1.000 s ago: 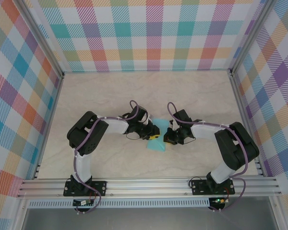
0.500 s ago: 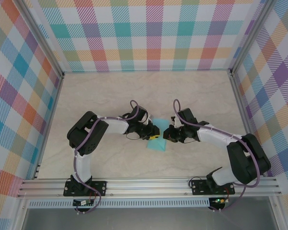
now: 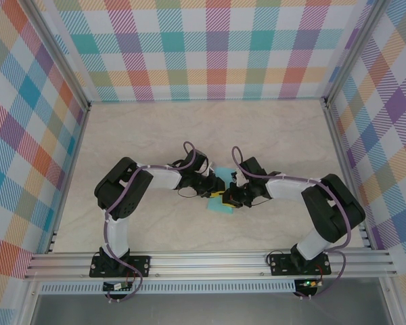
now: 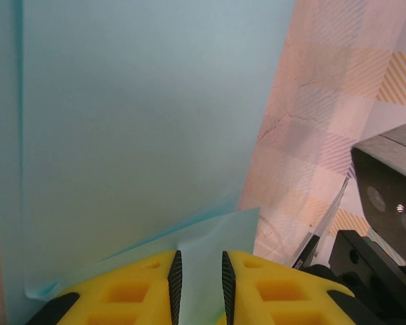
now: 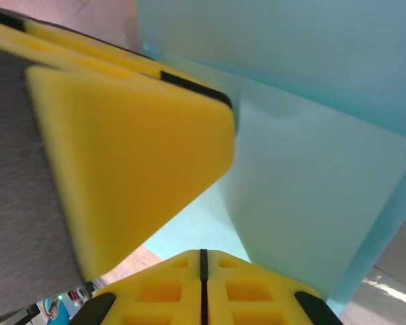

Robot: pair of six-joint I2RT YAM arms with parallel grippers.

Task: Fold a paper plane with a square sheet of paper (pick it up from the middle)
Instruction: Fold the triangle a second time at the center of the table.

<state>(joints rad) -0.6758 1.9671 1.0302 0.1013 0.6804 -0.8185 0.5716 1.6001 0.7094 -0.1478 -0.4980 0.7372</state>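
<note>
Tabletop [image 3: 142,128]: pale beige, marble-patterned surface, bounded by aluminium rails at the near edge and sides, with checked panels standing around it. Lying on it near the centre: the square sheet of paper [image 3: 222,207], light turquoise, partly folded, with one flap raised in the left wrist view. Whether the whole sheet rests flat cannot be determined.

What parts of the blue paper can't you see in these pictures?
- Top view: the middle of the square sheet of paper is hidden under the left claw and right claw; any folds are too small to tell.
- Left wrist view: the paper runs off the top edge.
- Right wrist view: the left claw's yellow finger, blurred, covers the paper's left part.
</note>
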